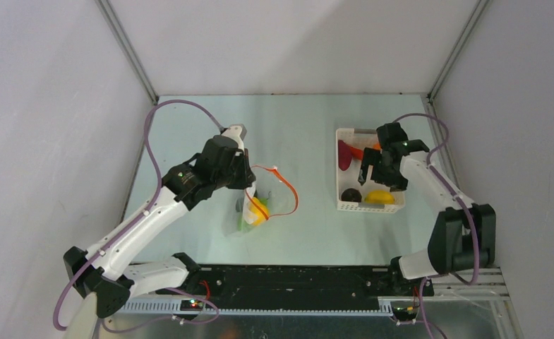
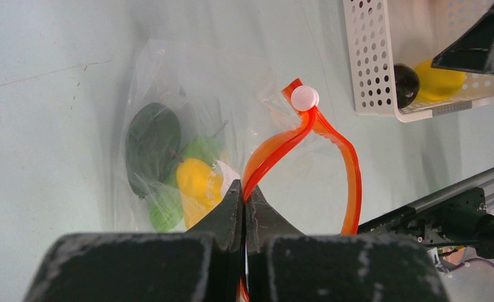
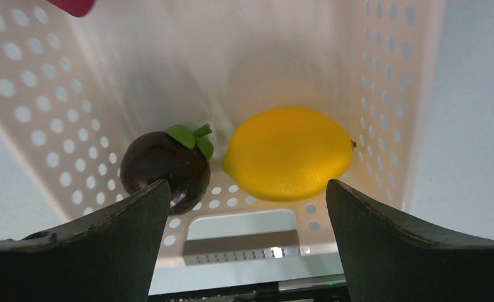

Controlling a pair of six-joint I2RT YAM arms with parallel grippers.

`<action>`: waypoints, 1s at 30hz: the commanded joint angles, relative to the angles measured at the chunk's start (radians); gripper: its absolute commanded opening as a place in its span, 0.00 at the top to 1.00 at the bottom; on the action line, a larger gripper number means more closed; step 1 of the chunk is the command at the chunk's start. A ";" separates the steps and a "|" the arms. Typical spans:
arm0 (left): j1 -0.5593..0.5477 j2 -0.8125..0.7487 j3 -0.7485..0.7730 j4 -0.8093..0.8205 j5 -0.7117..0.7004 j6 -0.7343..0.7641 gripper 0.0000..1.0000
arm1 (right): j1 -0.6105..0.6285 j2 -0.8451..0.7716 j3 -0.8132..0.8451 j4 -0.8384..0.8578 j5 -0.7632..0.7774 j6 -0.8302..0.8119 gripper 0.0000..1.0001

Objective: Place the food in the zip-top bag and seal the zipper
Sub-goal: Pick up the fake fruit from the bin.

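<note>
Orange-red plastic is clamped between the tips of the left pincer (image 2: pixel 244 201). Its jaws are pressed tight on the zipper (image 2: pixel 275 148), which loops up and away from them to a white slider (image 2: pixel 304 97) just beyond. Ahead of that pincer and off to one side, the zip-top bag (image 2: pixel 168 75) slumps clear and crumpled. Inside it are a lemon (image 2: pixel 197 182), a dark-green piece (image 2: pixel 153 141) and a lighter green piece (image 2: pixel 165 211).

The right pincer (image 3: pixel 245 189) is spread wide and holds nothing. A second lemon (image 3: pixel 288 154) lies just ahead of its fingers and between them. A dark purple fruit (image 3: pixel 162 170) sits close against one fingertip. Both rest on the floor of the white basket (image 3: pixel 36 107).

The likeliest slip, I judge, is at this pick. The lemon is smooth and rounded, so an off-centre squeeze could squirt it aside, or the closing finger could catch the purple fruit instead. The basket walls stand close on either side and leave the fingers little room. The bag's mouth is the other worry: it seems to be held by one pinch only, so it may sag, and a dropped piece could strike the strip and roll onto the table (image 1: pixel 309 141).

Farther from the right pincer, a red piece (image 3: pixel 74 5) lies deeper in the basket. The bag is well apart from it, across the table.
</note>
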 commanded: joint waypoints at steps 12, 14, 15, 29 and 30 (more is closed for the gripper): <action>0.003 0.016 0.009 0.010 0.013 0.019 1.00 | -0.014 0.203 -0.014 0.015 0.012 -0.030 0.07; 0.003 0.016 0.009 0.008 0.009 0.018 1.00 | -0.014 0.230 -0.014 0.019 0.013 -0.026 0.10; 0.003 0.014 0.008 0.009 0.005 0.017 1.00 | -0.014 0.242 -0.018 0.022 0.019 -0.023 0.10; 0.003 0.015 0.007 0.010 0.002 0.018 1.00 | -0.015 0.205 -0.032 0.039 0.046 0.023 0.35; 0.004 0.014 0.007 0.012 0.001 0.018 1.00 | -0.014 0.190 -0.032 0.037 0.046 0.024 0.37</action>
